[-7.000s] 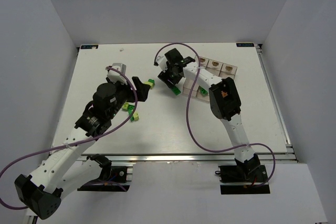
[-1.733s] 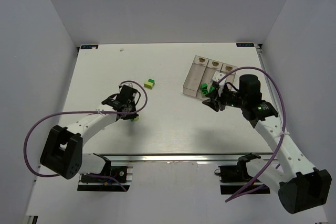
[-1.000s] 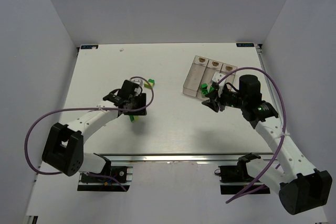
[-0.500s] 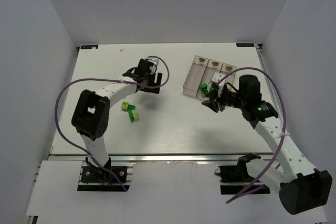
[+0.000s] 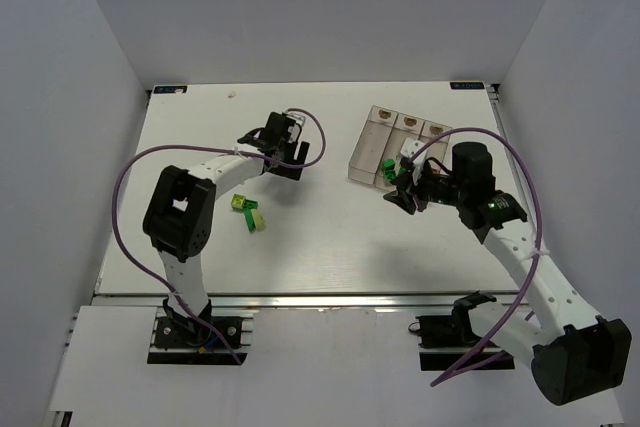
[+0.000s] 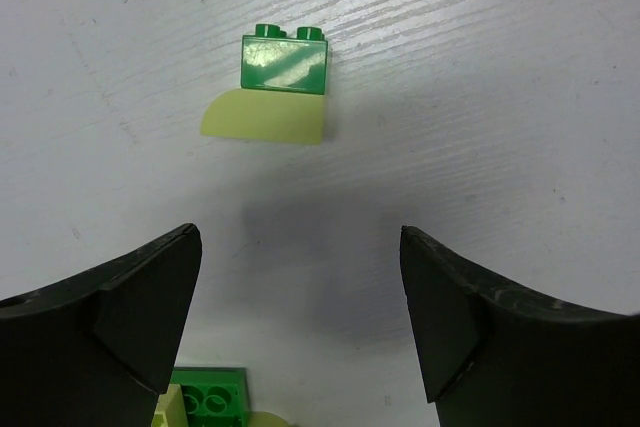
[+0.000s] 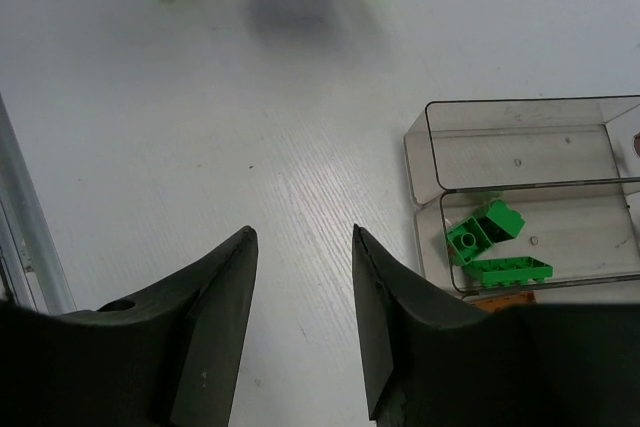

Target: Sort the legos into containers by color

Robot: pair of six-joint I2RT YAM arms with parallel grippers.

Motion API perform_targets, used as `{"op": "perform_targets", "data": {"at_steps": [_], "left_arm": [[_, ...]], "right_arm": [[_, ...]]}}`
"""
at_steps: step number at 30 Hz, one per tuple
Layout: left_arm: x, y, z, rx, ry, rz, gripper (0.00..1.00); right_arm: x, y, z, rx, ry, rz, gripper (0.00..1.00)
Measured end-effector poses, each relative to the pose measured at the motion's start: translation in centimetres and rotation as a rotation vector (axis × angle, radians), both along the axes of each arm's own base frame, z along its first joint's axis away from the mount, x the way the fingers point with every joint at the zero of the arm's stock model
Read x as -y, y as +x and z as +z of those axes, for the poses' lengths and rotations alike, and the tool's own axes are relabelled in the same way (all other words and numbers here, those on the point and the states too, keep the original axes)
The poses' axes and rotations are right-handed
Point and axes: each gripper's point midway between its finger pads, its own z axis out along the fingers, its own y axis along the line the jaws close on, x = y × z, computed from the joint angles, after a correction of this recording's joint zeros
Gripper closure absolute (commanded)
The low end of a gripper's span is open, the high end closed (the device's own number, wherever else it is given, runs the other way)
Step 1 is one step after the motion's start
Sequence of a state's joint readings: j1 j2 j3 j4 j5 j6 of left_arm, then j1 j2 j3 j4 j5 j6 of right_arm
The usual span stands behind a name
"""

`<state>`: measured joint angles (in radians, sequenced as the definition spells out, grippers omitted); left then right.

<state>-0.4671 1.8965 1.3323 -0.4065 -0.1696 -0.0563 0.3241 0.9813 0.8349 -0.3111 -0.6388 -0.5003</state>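
Observation:
In the left wrist view my left gripper (image 6: 298,232) stands open over bare table. A dark green lego (image 6: 285,64) joined to a yellow-green piece (image 6: 265,119) lies just ahead of it. Another green lego (image 6: 205,395) shows at the bottom edge by the left finger. From above, the left gripper (image 5: 298,155) is at mid-table, with two legos (image 5: 240,204) (image 5: 252,219) to its left. My right gripper (image 7: 300,235) is open and empty, beside the clear containers (image 7: 425,147). The middle bin holds green legos (image 7: 485,232) and an orange one (image 7: 505,299) shows below.
The three containers (image 5: 365,142) stand in a row at the back right, the right gripper (image 5: 398,195) just in front of them. The left arm's purple cable (image 5: 130,172) loops over the left of the table. White walls close in three sides.
The left arm swung from the two legos at the left up to mid-table and its jaws stayed open. The right arm rose and moved to the right.

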Motion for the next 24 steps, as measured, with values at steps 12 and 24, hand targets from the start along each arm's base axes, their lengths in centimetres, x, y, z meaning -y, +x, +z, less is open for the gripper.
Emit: {"op": "perform_targets", "data": {"at_steps": [12, 24], "left_arm": [[-2.4, 3.6, 1.3, 0.039, -0.025, 0.034, 0.11], [-0.9, 4.4, -1.4, -0.031, -0.043, -0.02, 0.12]], "right_arm": [[0.0, 0.3, -0.6, -0.014, -0.012, -0.006, 0.5], [0.0, 0.3, -0.6, -0.011, -0.013, -0.005, 0.49]]}}
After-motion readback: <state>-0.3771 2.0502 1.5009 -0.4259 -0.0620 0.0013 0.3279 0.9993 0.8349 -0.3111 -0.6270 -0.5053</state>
